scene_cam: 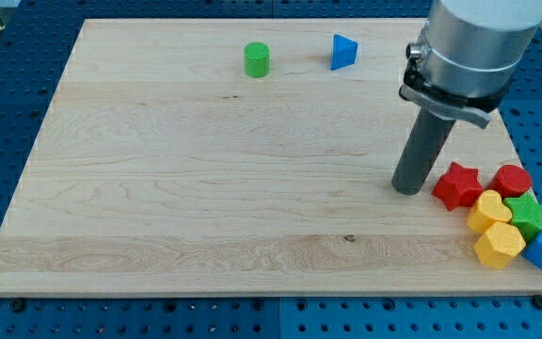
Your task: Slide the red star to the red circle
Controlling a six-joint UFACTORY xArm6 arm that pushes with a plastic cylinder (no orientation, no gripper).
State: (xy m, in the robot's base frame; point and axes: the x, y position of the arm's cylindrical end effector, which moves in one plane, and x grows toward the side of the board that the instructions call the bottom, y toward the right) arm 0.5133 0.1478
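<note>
Surroundings: pale wooden board [205, 169], visible grain, small dark knot near front. Beneath and around: blue perforated metal bench [7, 104]. Even, soft lighting.

No text, label, brand, number or sign can be read anywhere in the view. The wooden surface [205, 169] shows only grain, the coloured blocks have plain faces, and the arm's grey housing [473, 47] and dark rod carry no legible marking.
</note>
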